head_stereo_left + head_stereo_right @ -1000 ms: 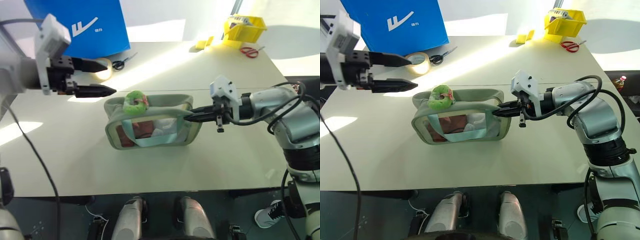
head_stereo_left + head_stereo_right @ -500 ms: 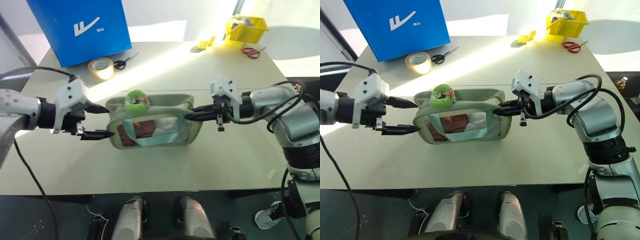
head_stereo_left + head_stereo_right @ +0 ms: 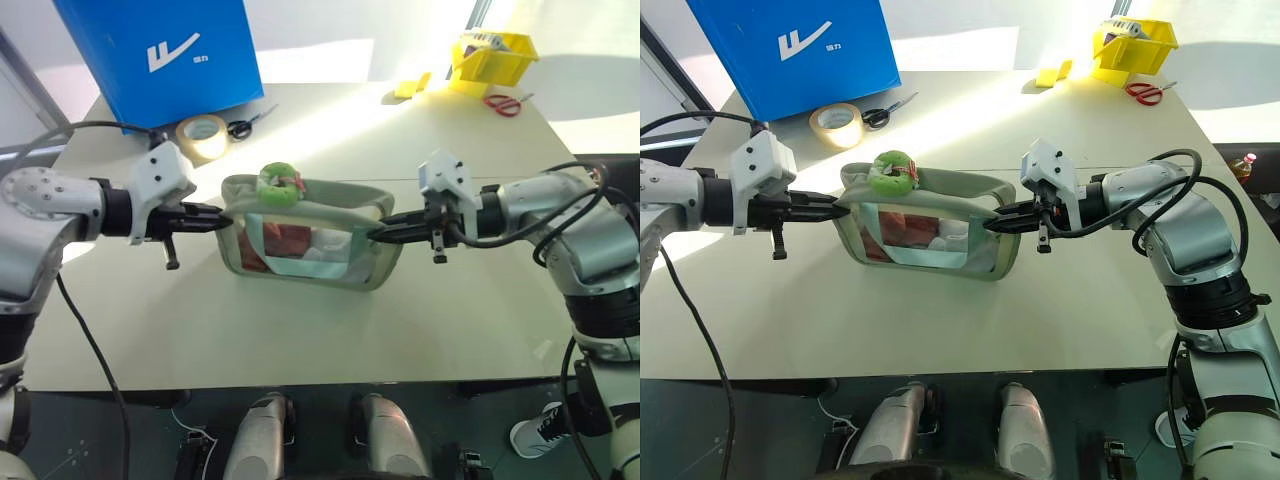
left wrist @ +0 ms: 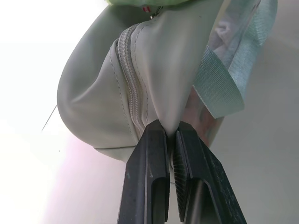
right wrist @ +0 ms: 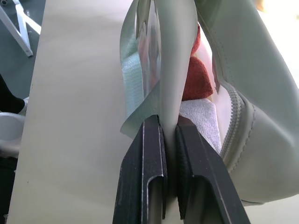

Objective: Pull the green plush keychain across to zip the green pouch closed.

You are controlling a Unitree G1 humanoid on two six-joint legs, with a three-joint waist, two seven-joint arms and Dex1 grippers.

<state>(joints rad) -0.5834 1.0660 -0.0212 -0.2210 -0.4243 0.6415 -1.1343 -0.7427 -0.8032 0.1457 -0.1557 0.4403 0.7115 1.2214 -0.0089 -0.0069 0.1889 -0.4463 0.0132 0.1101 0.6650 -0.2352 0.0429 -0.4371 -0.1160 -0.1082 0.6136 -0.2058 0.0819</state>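
The green pouch (image 3: 345, 250) is stretched between my two grippers just above the table. Red and white contents show through its clear window. The green plush keychain (image 3: 279, 184) sits on the pouch's top edge, near its left end. My left gripper (image 3: 222, 222) is shut on the fabric of the left end, pinching it beside the zipper (image 4: 128, 74) in the left wrist view. At the right end, my right gripper (image 3: 375, 236) is shut on the pouch fabric, which the right wrist view shows pressed between its black fingers (image 5: 149, 154).
A blue box (image 3: 160, 55) stands at the back left, with a tape roll (image 3: 203, 135) and black scissors (image 3: 245, 122) in front of it. A yellow bin (image 3: 490, 55) and red scissors (image 3: 503, 103) lie at the back right.
My left gripper came down from the left and closed on the pouch's left end. The pouch now hangs taut and more upright. The right gripper has kept still.
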